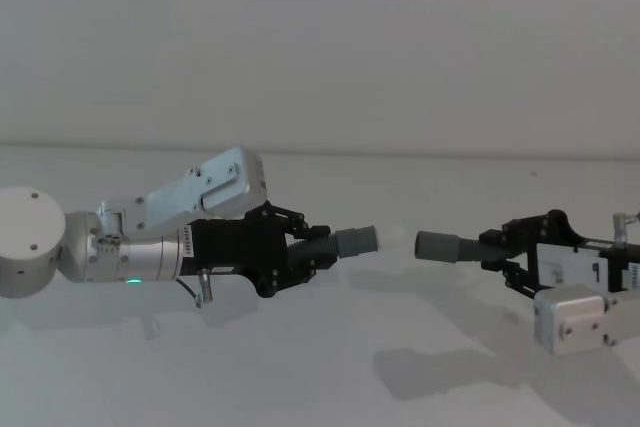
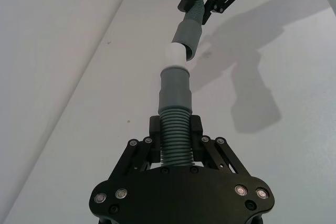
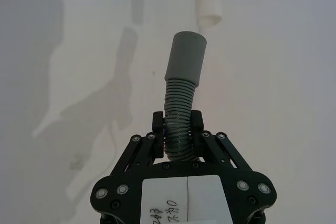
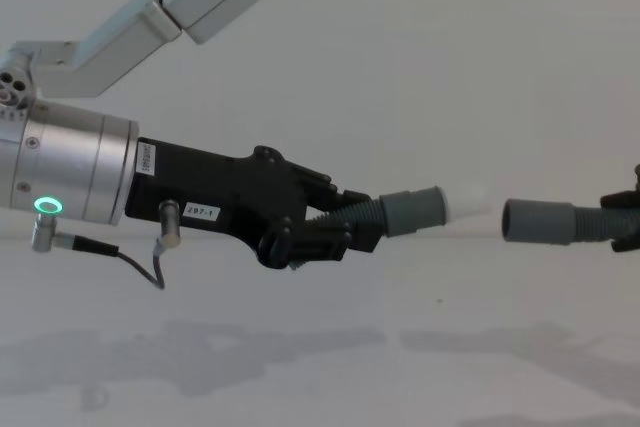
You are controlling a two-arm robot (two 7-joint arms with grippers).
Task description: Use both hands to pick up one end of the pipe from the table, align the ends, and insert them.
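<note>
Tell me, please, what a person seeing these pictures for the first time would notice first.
First, the two hose pieces held in the air above the table, facing each other with a gap between their ends. The left pincer is shut on the left hose piece, whose white tip points at the other piece. The right pincer is shut on the right hose piece, whose plain sleeve faces that tip.
</note>
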